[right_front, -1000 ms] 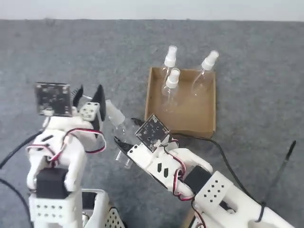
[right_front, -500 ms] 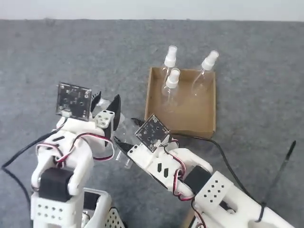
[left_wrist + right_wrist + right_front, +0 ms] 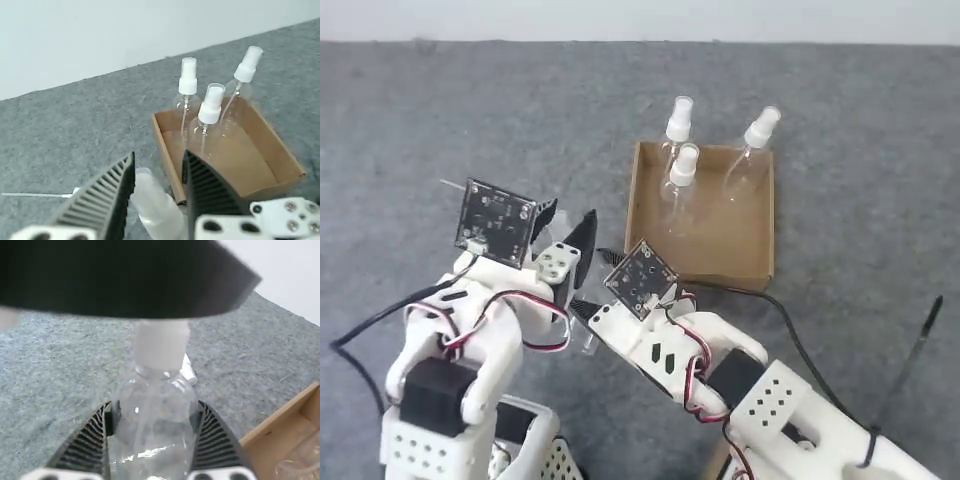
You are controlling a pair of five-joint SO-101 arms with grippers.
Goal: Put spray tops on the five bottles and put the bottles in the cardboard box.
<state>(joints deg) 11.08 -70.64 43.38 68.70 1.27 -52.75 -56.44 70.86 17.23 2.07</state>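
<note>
While the cardboard box (image 3: 730,245) holds three spray-topped bottles (image 3: 678,190) at its far end, the right gripper (image 3: 152,450) is clamped on a clear bottle (image 3: 152,405) just beside the box's near corner, and the left gripper (image 3: 159,159) hangs with jaws apart on either side of that bottle's neck.

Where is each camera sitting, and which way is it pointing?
High view: fixed above the table, looking down on left claw, right claw and box.
Left wrist: on the left arm, looking past its claw toward the box.
Right wrist: on the right arm, looking along its claw at the gripped bottle.
Shared: high and left wrist both show the box.
</note>
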